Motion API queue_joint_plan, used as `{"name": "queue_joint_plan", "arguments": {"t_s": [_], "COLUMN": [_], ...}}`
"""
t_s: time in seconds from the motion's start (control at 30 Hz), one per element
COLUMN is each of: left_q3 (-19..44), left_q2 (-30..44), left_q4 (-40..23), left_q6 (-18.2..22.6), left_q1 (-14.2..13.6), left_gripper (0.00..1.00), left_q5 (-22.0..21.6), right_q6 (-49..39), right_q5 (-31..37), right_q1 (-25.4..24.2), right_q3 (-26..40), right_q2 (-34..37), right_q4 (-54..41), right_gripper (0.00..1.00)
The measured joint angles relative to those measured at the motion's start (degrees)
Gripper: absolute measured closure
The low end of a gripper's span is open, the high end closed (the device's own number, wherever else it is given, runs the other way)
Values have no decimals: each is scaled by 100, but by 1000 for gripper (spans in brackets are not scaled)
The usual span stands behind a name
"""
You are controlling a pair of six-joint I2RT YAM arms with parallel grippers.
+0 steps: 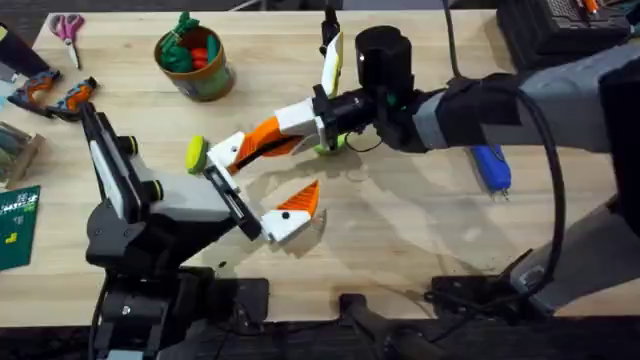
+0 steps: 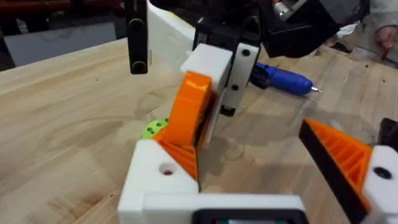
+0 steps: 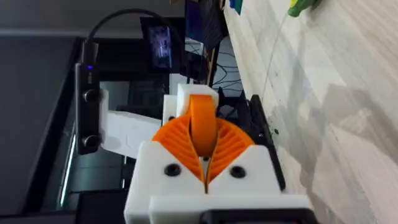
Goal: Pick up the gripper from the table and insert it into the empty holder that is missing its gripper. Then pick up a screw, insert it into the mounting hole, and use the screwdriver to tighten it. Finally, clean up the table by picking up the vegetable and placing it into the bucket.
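Note:
My right gripper (image 1: 278, 133) reaches in from the right and is shut on the orange gripper (image 2: 189, 109), which its two orange pads clamp (image 3: 202, 121). It holds the piece against the white holder (image 2: 155, 180), one finger of my left gripper (image 1: 262, 180). That gripper stands wide open, its other finger (image 2: 339, 152) carrying an orange pad. The yellow-green vegetable (image 1: 196, 153) lies on the table just left of the holder. Partly under the right arm the blue screwdriver (image 1: 490, 165) lies flat on the wood (image 2: 283, 79). The olive bucket (image 1: 195, 60) stands at the back left.
Red and green toy vegetables fill the bucket. Scissors (image 1: 68, 27) and orange-handled tools (image 1: 55, 95) lie at the far left, a green circuit board (image 1: 15, 225) at the left edge. A green ring (image 1: 330, 146) sits under the right wrist, a black cylinder (image 1: 383, 50) behind it.

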Motion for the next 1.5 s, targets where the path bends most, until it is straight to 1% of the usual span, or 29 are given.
{"name": "queue_joint_plan", "arguments": {"t_s": [0.17, 0.27, 0.43, 0.47, 0.57, 0.63, 0.67, 0.7, 0.73, 0.77, 0.8, 0.83, 0.97, 1.07, 1.23, 1.33, 1.4, 1.5], "left_q3": [2, 2, 7, 9, 11, 11, 11, 11, 11, 11, 13, 13, 13, 13, 13, 13, 13, 13], "left_q2": [0, -7, -9, -8, -13, -23, -44, -56, -69, -89, -107, -107, -107, -107, -107, -107, -107, -107], "left_q4": [6, 10, 10, 6, -1, 2, 2, 2, 6, 8, -3, -5, -9, -9, -9, -12, -12, -16], "left_q6": [25, 76, 154, 180, 223, 263, 282, 297, 337, 372, 394, 396, 396, 396, 396, 396, 396, 396], "left_q1": [0, 0, 0, -5, -24, -22, -22, -22, -24, -24, -41, -79, -127, -127, -127, -127, -127, -127], "left_gripper": [15, 15, 15, 15, 15, 15, 15, 15, 15, 15, 15, 15, 15, 15, 15, 15, 15, 15], "left_q5": [-29, -48, -42, 41, 53, 53, 53, 61, 66, 66, 157, 231, 303, 304, 307, 319, 325, 342], "right_q6": [21, 33, 37, 38, 31, 15, 9, 11, 7, 5, -23, -27, -42, -196, -775, -1234, -1601, -2269], "right_q5": [-3, 12, 26, 49, 91, 90, 82, 66, 56, 41, -72, -113, -243, -261, -218, -91, 32, 238], "right_q1": [8, 26, 36, 53, 102, 100, 100, 97, 94, 89, 43, 35, -143, -457, -1084, -1426, -1654, -1990], "right_q3": [0, 0, 0, 0, -2, -7, -15, -22, -31, -39, -59, -59, -59, -59, -59, -55, -11, 191], "right_q2": [0, 1, 5, 9, 29, 46, 57, 66, 76, 85, 155, 157, 157, 157, 155, 157, 156, 157], "right_q4": [123, 142, 133, 122, 120, 122, 142, 165, 199, 212, 339, 378, 439, 439, 270, -159, -663, -1686], "right_gripper": [982, 863, 759, 737, 654, 575, 532, 456, 360, 291, 37, 15, 10, 8, 8, 8, 8, 8]}}
